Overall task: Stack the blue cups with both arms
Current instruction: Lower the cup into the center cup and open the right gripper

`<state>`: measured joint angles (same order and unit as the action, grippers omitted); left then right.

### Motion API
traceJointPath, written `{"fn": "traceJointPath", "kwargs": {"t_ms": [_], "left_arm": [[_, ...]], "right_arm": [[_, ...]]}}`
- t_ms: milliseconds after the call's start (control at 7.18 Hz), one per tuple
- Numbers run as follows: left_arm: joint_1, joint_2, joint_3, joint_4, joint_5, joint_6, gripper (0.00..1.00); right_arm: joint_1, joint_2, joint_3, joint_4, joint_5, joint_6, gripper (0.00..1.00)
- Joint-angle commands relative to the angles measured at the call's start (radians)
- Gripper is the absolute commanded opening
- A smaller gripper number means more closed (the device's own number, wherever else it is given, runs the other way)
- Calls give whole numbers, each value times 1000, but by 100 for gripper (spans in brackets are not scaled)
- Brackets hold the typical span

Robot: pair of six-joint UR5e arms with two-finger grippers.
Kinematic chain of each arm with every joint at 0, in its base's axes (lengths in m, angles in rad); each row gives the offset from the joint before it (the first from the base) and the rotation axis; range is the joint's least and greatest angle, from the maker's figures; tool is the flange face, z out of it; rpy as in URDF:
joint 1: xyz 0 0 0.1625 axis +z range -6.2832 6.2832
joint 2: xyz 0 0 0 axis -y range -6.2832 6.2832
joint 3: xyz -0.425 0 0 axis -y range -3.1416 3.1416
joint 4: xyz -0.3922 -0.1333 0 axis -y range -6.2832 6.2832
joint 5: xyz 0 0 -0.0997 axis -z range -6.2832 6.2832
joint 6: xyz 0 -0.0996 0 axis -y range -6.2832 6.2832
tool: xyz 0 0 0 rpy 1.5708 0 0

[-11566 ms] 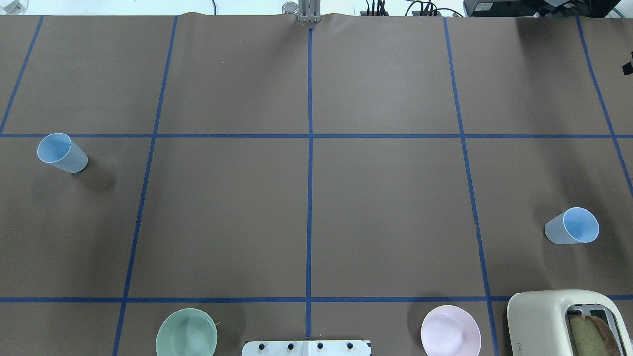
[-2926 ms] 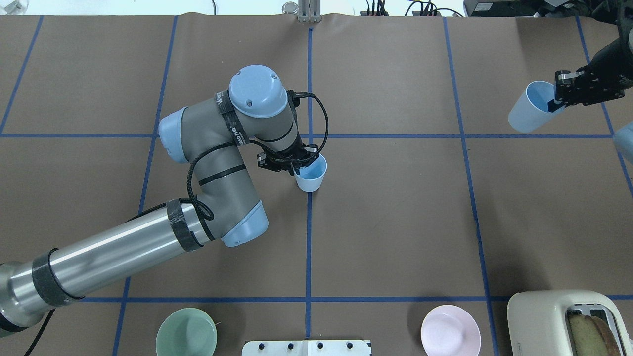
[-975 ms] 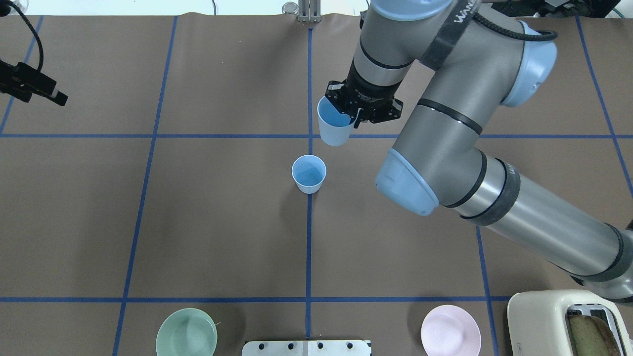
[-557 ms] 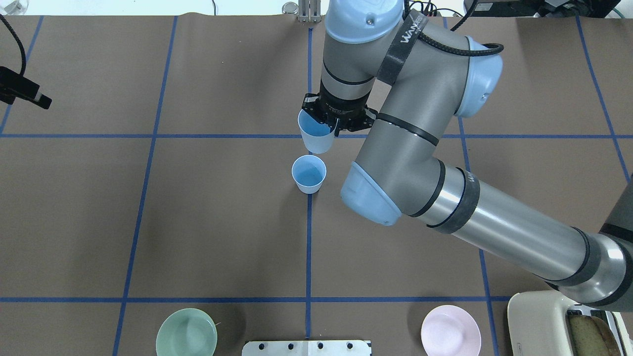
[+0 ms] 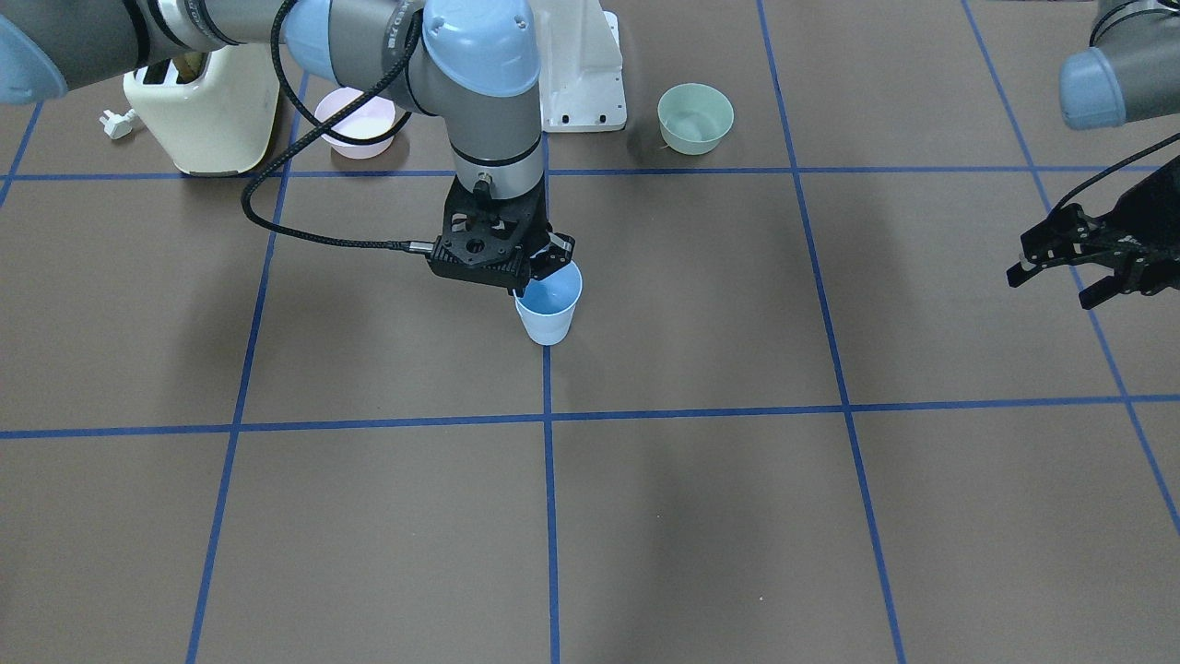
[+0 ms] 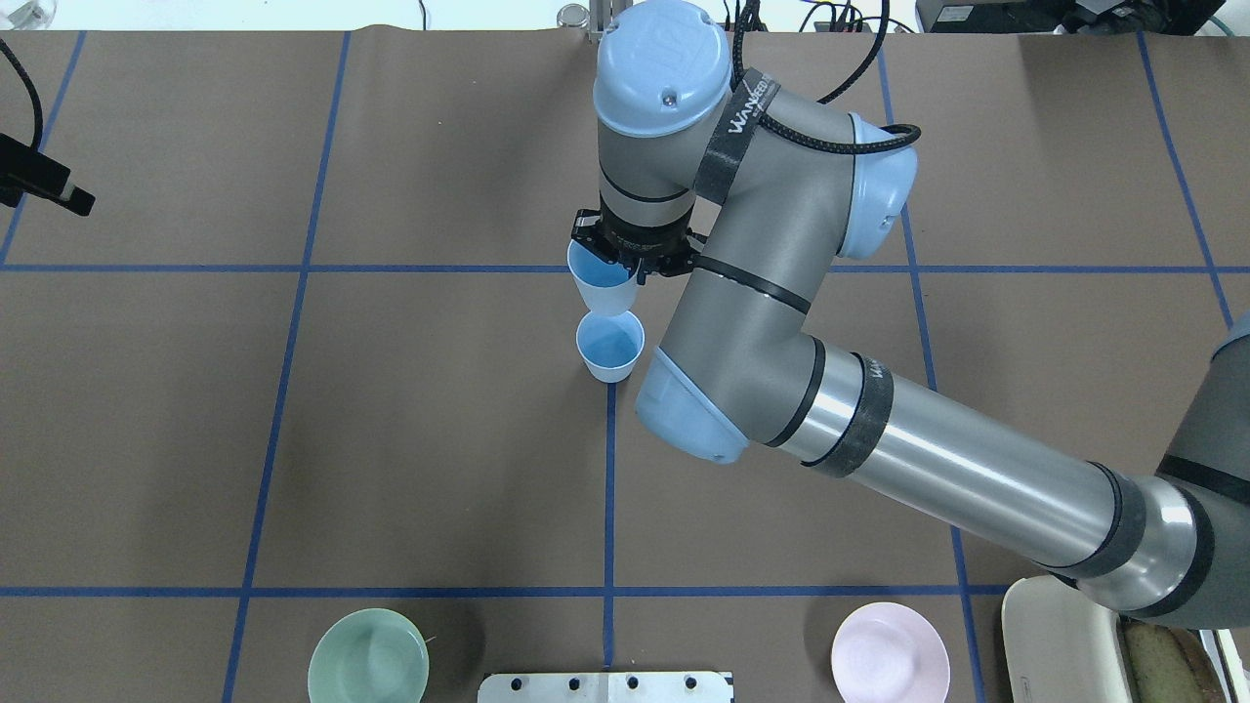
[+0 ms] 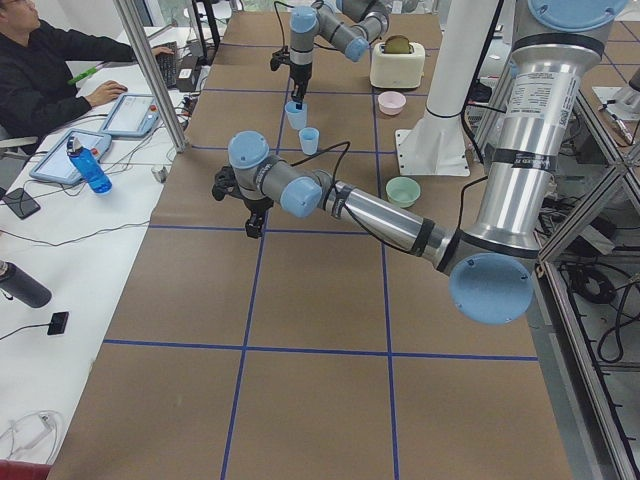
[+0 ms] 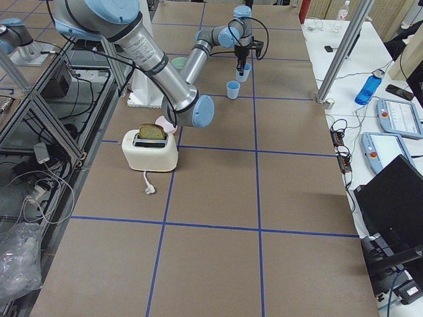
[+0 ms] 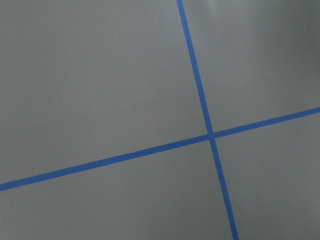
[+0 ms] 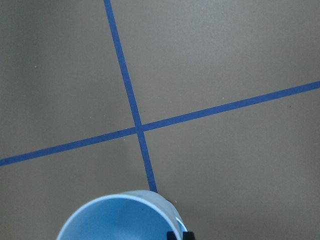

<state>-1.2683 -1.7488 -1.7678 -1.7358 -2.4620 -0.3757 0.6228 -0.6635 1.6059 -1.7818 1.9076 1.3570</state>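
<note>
A light-blue tapered plastic cup [image 6: 599, 285] is being clenched by its rim in the right arm's black claw [image 6: 630, 271]. It is upright and raised just beyond its twin [image 6: 609, 349], which is standing mouth-up mid-way along the desk [image 6: 391, 439]. The left claw [image 5: 1051, 286] is being held released, well apart.

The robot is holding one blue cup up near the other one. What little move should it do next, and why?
Probably slide the held cup a bit toward the robot's base, until it hangs right over the standing cup. The right gripper holds it by the rim, but the side views show it raised and off to one side, so lowering now would likely hit the rim.
</note>
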Motion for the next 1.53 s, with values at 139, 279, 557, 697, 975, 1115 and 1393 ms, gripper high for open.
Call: {"fn": "traceJointPath", "kwargs": {"t_ms": [139,279,557,697,975,1115,1393], "left_arm": [[0,0,2,1,0,0,97],[0,0,5,1,0,0,97],[0,-1,10,1,2,0,97],[0,-1,10,1,2,0,97],[0,-1,10,1,2,0,97],[0,-1,11,2,2,0,97],[1,-1,14,4,2,0,97]], "right_arm": [[-32,-5,0,7,-31,7,0],[-34,-7,2,7,-38,10,0],[-35,-19,9,7,-44,11,0],[-38,-25,9,7,-45,13,0],[-49,-28,11,8,-51,22,0],[-51,-30,14,8,-51,25,0],[-60,-34,25,7,-53,39,0]]}}
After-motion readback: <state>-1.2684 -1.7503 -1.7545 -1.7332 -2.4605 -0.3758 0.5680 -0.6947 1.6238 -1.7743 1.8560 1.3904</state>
